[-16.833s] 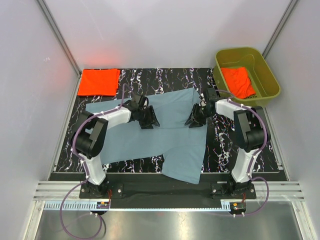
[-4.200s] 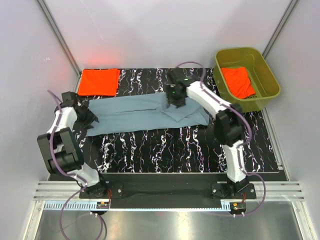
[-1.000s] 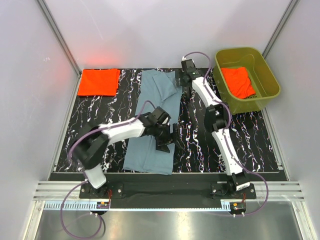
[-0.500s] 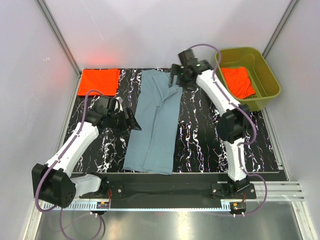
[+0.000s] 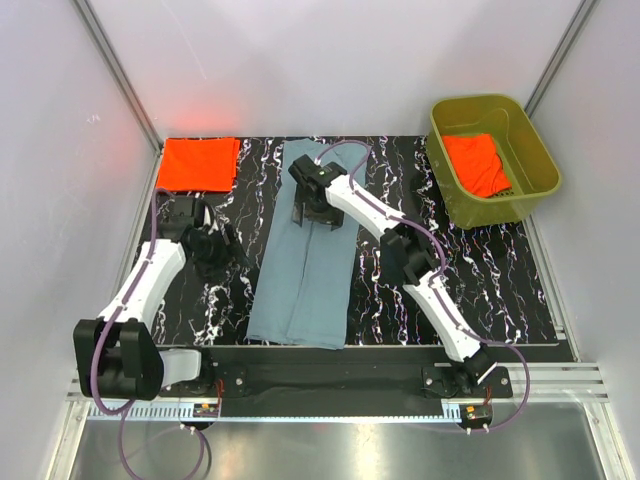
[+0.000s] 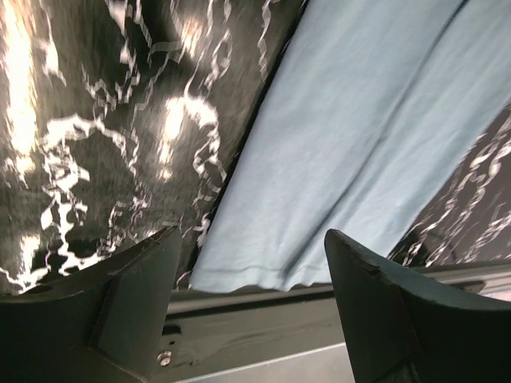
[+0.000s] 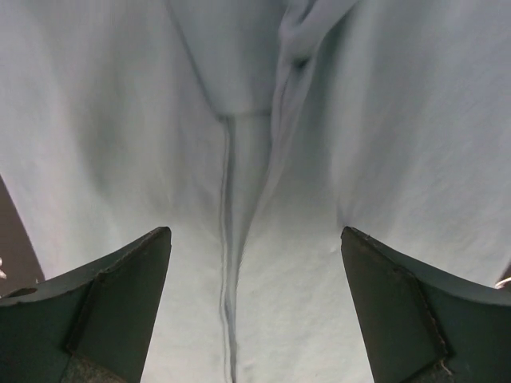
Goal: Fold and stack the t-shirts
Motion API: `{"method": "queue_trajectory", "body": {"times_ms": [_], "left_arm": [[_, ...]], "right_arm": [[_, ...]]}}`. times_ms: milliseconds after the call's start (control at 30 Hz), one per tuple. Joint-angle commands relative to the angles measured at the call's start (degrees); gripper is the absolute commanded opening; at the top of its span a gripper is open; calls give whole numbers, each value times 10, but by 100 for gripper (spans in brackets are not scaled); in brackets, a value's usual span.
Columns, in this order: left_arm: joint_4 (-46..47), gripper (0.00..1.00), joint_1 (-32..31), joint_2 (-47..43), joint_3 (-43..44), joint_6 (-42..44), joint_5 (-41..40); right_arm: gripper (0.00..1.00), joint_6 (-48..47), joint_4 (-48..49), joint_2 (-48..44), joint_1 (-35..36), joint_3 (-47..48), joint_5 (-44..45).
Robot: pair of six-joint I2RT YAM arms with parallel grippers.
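Observation:
The blue-grey t-shirt [image 5: 310, 270] lies folded into a long narrow strip running from the back of the table to its front edge. My right gripper [image 5: 317, 220] hovers open over the strip's upper half; in the right wrist view the gripper [image 7: 255, 231] has only blue cloth [image 7: 383, 120] and a centre crease under it. My left gripper [image 5: 222, 258] is open over bare table, left of the strip; its wrist view shows the gripper [image 6: 251, 233] facing the shirt's hem [image 6: 351, 144]. A folded orange-red t-shirt [image 5: 197, 163] lies at the back left. Another orange-red one [image 5: 478, 163] sits crumpled in the tub.
The olive-green tub [image 5: 530, 140] stands at the back right, on the black marbled table [image 5: 450, 270]. The table's metal front rail [image 6: 263, 319] shows in the left wrist view. Grey walls close in on three sides.
My right gripper has swung from the shirt's back end forward and left, over the strip's upper half. My left gripper has drawn back a little to the left. The shirt has not moved.

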Motion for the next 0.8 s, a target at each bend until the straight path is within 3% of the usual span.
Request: {"method": "queue_trajectory", "body": {"times_ms": [0, 200, 333, 467, 633, 733, 767], "left_arm": [[12, 77, 2, -16, -32, 7, 0], [55, 77, -1, 32, -79, 25, 84], [82, 78, -5, 39, -99, 4, 101], [97, 78, -42, 41, -110, -17, 128], [111, 76, -87, 37, -137, -34, 123], [113, 73, -121, 30, -145, -47, 95], [115, 72, -127, 30, -152, -61, 91]], "right_arm": [[94, -40, -12, 31, -17, 20, 57], [94, -145, 3, 34, -41, -12, 76], [96, -231, 35, 13, -59, -22, 43], [100, -259, 40, -40, -72, -29, -7], [100, -238, 27, -213, -70, -91, -137], [100, -207, 28, -321, -63, -198, -196], [100, -199, 30, -347, -63, -279, -213]]}}
